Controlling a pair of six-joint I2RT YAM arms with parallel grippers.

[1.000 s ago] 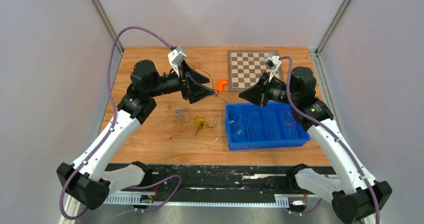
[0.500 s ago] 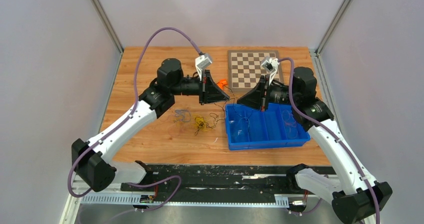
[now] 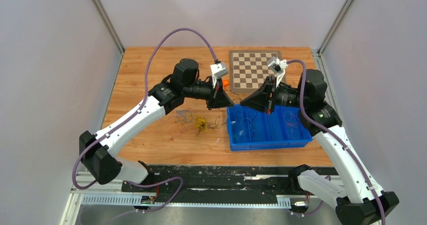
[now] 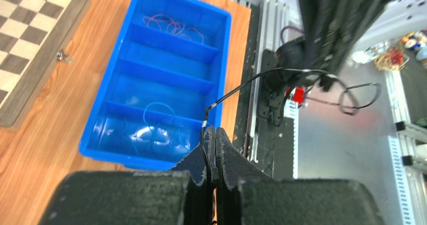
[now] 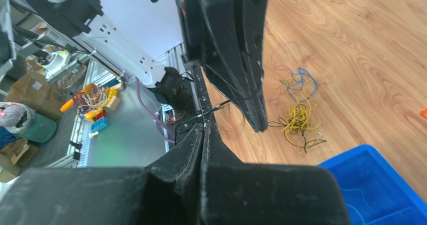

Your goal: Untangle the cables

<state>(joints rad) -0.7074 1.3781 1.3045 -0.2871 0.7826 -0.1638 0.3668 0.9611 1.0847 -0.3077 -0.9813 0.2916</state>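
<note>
Our left gripper (image 4: 211,132) and right gripper (image 5: 204,127) both pinch the black cable (image 4: 252,81), stretched near the blue tray (image 3: 267,143) (a reddish cable (image 4: 173,26) already lies inside). At eight o'clock of the left gripper, the yellow cable (image 3: 201,123) and purple-blue cable (image 3: 182,116) are not yet sorted.

Blue plastic divided bin (image 3: 267,144): wooden worktop's (image 3: 166,144) 4 o'clock. Wooden chessboard (image 3: 249,69): 1 o'clock. Thin-cable tangle (image 3: 201,123): bin's 9 o'clock. Black cable (image 4: 229,94) spans left end effector (image 3: 232,104), right end effector (image 3: 241,103).
</note>
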